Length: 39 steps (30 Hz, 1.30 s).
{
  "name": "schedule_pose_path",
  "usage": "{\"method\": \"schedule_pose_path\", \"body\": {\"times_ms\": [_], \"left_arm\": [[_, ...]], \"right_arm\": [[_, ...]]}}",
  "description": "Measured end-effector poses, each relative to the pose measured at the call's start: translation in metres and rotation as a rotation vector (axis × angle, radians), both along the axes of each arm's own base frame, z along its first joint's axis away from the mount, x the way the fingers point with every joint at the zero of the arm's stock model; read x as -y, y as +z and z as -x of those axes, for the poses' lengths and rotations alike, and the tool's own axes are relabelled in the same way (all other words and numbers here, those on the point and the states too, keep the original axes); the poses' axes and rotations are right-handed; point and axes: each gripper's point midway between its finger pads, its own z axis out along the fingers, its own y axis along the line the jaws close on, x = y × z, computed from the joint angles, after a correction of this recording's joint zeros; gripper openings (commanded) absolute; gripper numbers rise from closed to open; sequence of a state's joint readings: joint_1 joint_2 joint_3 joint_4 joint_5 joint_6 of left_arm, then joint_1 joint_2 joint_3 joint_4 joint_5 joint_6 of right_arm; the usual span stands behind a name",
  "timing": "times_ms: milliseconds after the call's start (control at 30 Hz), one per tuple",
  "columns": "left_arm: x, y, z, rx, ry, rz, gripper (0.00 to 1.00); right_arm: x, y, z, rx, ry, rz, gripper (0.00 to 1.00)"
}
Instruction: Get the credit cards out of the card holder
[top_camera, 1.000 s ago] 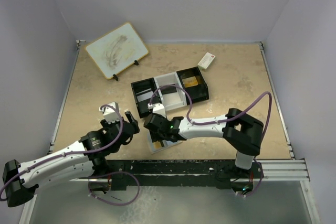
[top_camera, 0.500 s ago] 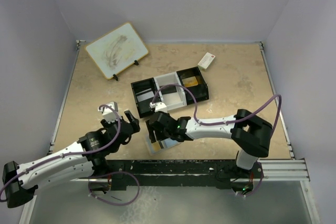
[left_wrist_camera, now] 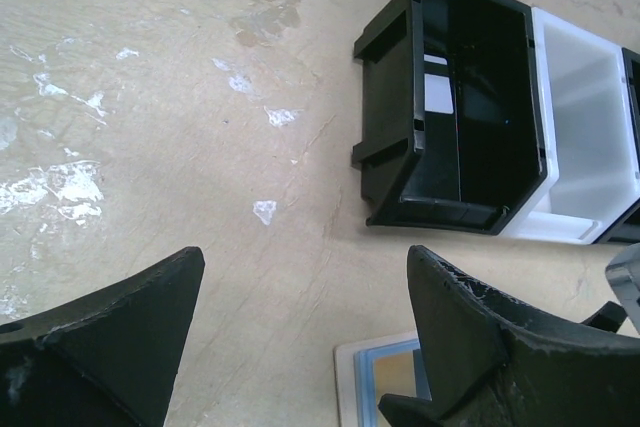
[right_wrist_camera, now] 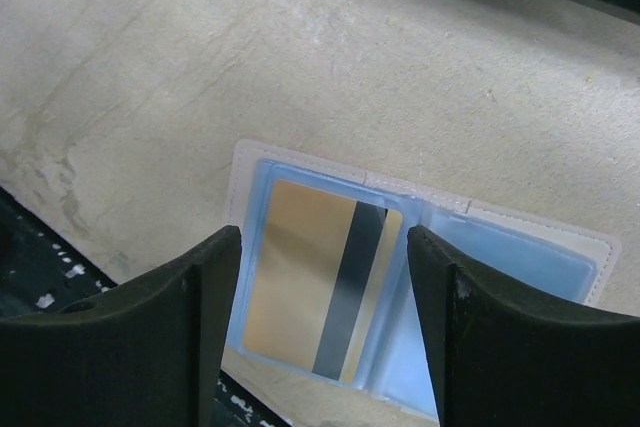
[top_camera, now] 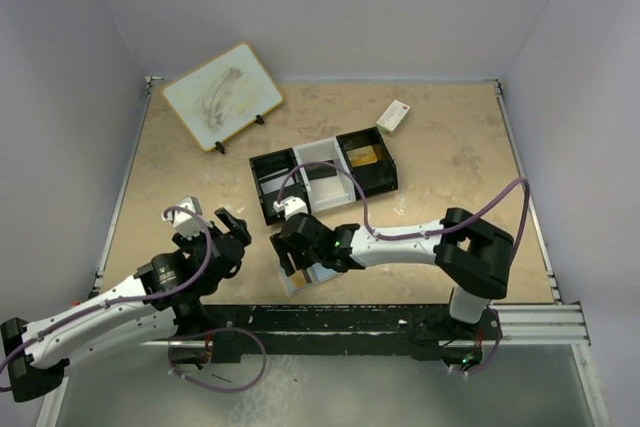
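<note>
Gold card [right_wrist_camera: 318,287] sits pocketed in the open holder [right_wrist_camera: 520,252], just beneath the right claw [right_wrist_camera: 320,247], jaws spread astride it. Danger: catch the plastic too and the unpinned holder lifts along. Since a second ago, right jaws widened; left claw [left_wrist_camera: 305,272], spread and empty, backed off leftward.

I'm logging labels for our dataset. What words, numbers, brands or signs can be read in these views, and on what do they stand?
No text can be read in any view.
On the white box: a red mark, too small to read.
On the whiteboard: grey scribbles, no legible letters.
On the gold card in the card holder: only a dark stripe, no print visible.
</note>
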State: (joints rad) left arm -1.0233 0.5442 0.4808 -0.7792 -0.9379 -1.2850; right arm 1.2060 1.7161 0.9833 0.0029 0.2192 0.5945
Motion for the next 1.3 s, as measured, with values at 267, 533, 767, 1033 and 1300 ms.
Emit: {"method": "schedule_pose_path", "body": {"times_ms": [267,533,767,1033,1300], "left_arm": [[0.0,-0.004,-0.001,-0.012,0.007,-0.029,0.8],[0.004,-0.009,-0.002,-0.033,-0.011,-0.055,0.8],[0.008,-0.011,-0.001,-0.042,-0.025,-0.051,0.8],[0.023,-0.007,-0.001,-0.036,-0.091,-0.004,0.8],[0.056,-0.008,-0.001,-0.029,-0.23,0.058,0.76]], "right_arm": [[-0.001,-0.018,0.001,-0.002,-0.003,0.067,0.67],[-0.011,-0.02,-0.004,0.049,-0.068,0.138,0.64],[-0.008,-0.02,-0.001,0.032,-0.103,0.116,0.53],[-0.003,-0.018,-0.003,-0.055,-0.124,0.025,0.52],[0.025,-0.014,-0.023,-0.147,-0.29,-0.095,0.52]]}}
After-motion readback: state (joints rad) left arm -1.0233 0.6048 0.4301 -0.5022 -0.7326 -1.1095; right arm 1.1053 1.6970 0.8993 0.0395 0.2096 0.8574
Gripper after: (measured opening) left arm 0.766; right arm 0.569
